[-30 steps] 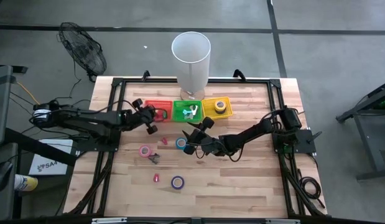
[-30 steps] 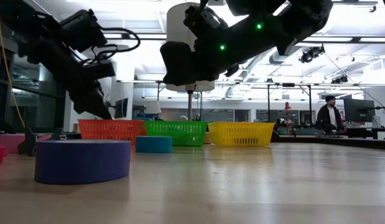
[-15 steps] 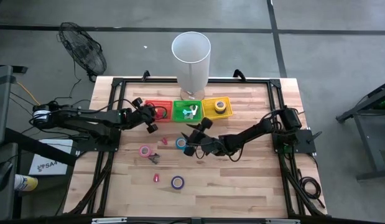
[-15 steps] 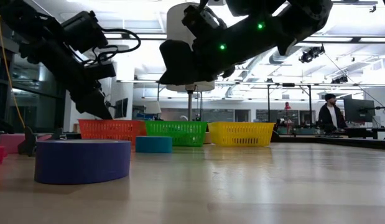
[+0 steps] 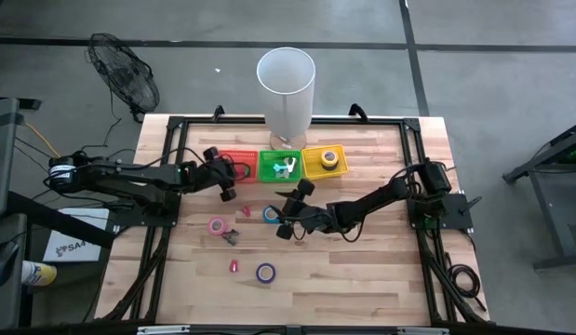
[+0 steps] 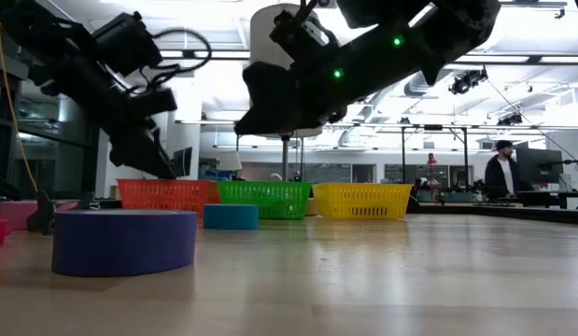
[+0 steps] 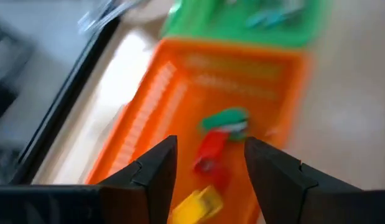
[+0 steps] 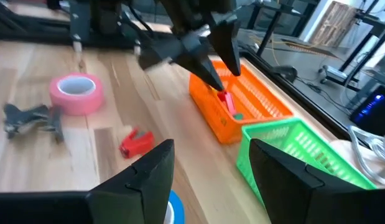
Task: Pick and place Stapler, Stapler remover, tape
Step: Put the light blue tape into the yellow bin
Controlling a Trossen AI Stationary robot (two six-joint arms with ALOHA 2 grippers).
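Already some pieces lie sorted in the three baskets (image 5: 280,165), yet pink tape (image 5: 216,225), blue tape (image 5: 271,214) and purple tape (image 5: 265,273) wait on the table (image 5: 381,270), left gripper (image 5: 228,181) spread above the orange basket (image 7: 148,124), right gripper (image 5: 286,221) spread beside blue tape.

The left gripper (image 5: 229,177) has opened its fingers over the orange basket (image 5: 237,165), and a red piece (image 7: 210,151) lies inside the basket between the fingers in the left wrist view. The right gripper (image 5: 286,217) has slid a little nearer the blue tape (image 5: 271,214), its jaws wide as before. In the low view the left arm (image 6: 92,75) has tipped slightly toward the baskets, and the person (image 6: 501,174) in the room behind has shifted a touch to the right.
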